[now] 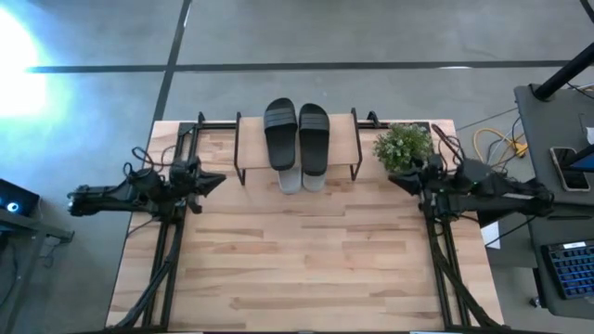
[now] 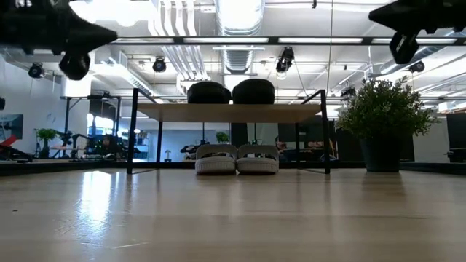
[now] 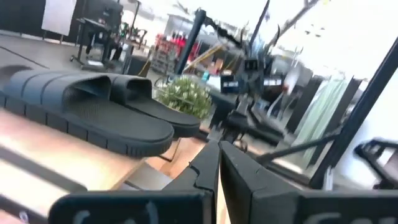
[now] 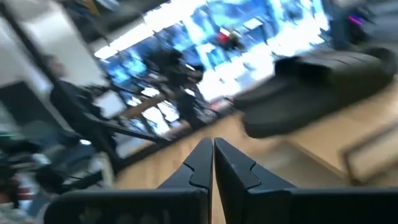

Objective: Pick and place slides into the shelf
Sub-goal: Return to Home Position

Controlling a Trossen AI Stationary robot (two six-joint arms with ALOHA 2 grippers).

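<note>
From above, the shelf [image 1: 249, 139] was seen at the far middle of the table [image 1: 306, 260]. Two black slides [image 1: 297, 135] were laid side by side on its top board. The ends of two grey slides [image 1: 302, 179] showed from under the board's near edge. The left gripper [image 1: 218, 179] was held over the table's left part, pointed right towards the shelf but apart from it. The right gripper [image 1: 394, 179] was held opposite it on the right, pointed left, just near of a potted plant [image 1: 403, 146] that stood to the right of the shelf.

From table height, the black slides [image 2: 231, 92] were seen resting on the board. The grey slides [image 2: 237, 159] were set on the tabletop beneath it – touching each other, between the black legs. Both arms were raised well above the table at the picture's upper corners, with the plant [image 2: 384, 116] at the right.

In the left wrist view, that gripper's fingers [image 3: 205, 165] were pressed together with nothing between them. The black slides [image 3: 93, 112] lay on the shelf beyond, and the plant [image 3: 183, 96] was behind them.

In the right wrist view, that gripper's fingers [image 4: 202, 162] were likewise brought together and empty – a black slide [image 4: 323, 78] was made out, blurred, on the board ahead.
</note>
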